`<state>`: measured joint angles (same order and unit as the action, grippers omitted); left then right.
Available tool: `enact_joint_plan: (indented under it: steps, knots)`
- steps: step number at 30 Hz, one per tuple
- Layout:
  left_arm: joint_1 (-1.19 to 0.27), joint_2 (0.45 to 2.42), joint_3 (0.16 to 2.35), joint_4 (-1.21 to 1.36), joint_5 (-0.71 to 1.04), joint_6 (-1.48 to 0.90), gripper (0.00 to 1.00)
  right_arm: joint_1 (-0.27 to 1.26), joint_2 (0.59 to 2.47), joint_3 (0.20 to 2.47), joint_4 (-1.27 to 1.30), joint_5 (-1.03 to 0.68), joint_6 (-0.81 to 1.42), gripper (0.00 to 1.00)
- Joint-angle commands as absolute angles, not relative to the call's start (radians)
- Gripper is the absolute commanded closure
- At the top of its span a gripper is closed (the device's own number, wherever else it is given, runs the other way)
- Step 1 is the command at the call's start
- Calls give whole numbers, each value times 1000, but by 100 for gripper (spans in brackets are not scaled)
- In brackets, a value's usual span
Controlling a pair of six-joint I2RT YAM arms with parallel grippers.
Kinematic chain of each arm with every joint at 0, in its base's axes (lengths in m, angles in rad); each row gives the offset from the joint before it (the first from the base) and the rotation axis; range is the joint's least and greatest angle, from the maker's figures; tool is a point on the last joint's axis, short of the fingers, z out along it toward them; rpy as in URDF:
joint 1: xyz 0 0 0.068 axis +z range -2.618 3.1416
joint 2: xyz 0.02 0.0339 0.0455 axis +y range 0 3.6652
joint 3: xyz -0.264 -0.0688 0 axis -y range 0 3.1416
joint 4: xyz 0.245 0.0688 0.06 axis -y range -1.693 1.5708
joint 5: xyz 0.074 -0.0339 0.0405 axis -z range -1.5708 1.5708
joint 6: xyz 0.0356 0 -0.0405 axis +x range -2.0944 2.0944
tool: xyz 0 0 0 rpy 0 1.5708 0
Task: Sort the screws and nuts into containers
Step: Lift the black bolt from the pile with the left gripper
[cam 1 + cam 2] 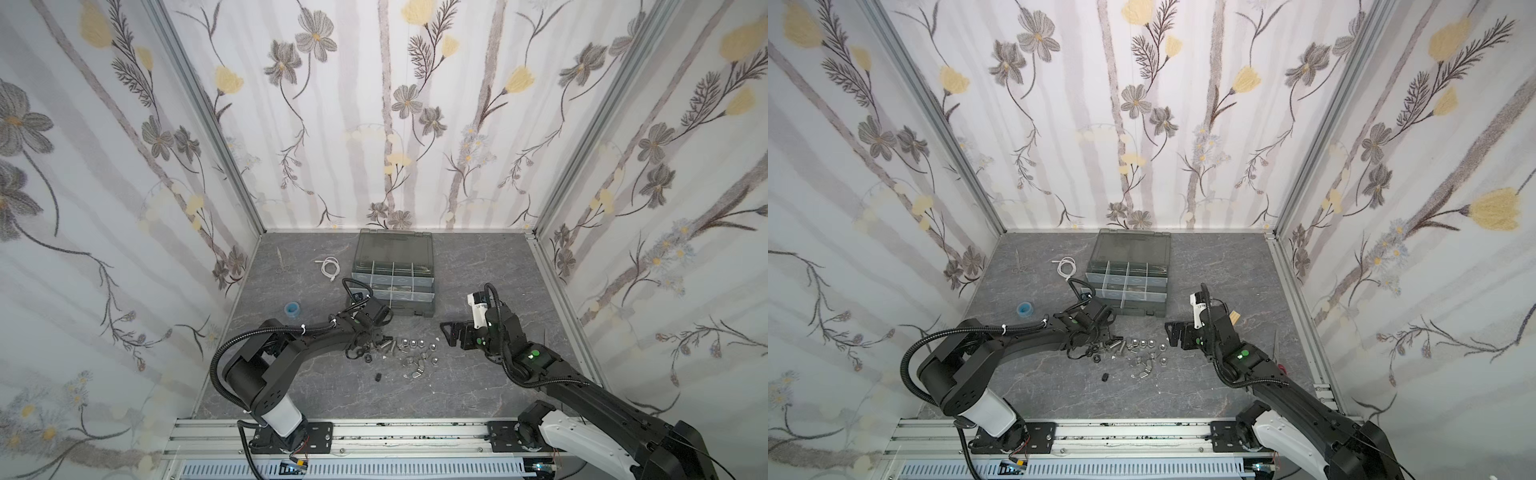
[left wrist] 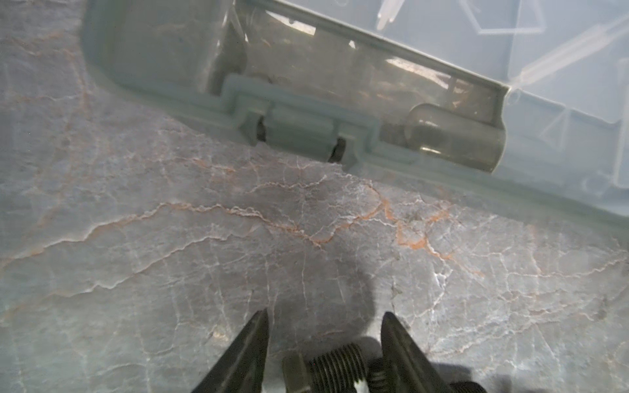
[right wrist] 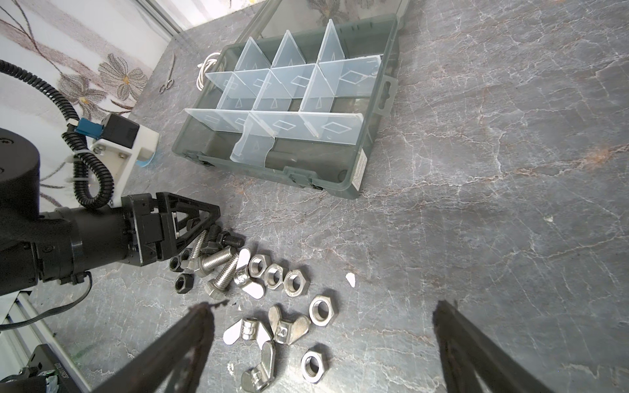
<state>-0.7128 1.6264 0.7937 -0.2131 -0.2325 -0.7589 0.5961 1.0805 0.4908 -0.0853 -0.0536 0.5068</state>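
Left arm (image 1: 291,353) and right arm (image 1: 582,386) are matte black with white shells (image 1: 286,415) by the bases, ribbed black conduit (image 1: 214,368), white zip ties (image 1: 303,329), green dots (image 1: 535,354), triangular truss fingers (image 3: 190,200)

Prob. lab test cell: floral panels (image 1: 395,124), alu rail (image 1: 395,436)

Both top views stare down from high up front, sharing the whole table (image 1: 478,270). Left wrist cam's low and close, probably facing the case (image 2: 299,126); right wrist sees it from farther.
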Motion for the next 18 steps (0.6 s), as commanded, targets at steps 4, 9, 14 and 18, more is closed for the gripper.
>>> enact_joint_plan:
  steps: [4,9,14,18]
  knots:
    - [-716,1598,772,-252,-250,-769,47,598,1066,487,-67,-56,506,0]
    - [-716,1585,752,-271,-248,-754,48,597,1073,489,-74,-49,507,0]
    - [-716,1599,762,-280,-244,-726,50,596,1085,494,-68,-47,518,0]
    - [-716,1616,776,-289,-249,-707,55,597,1084,495,-69,-48,528,0]
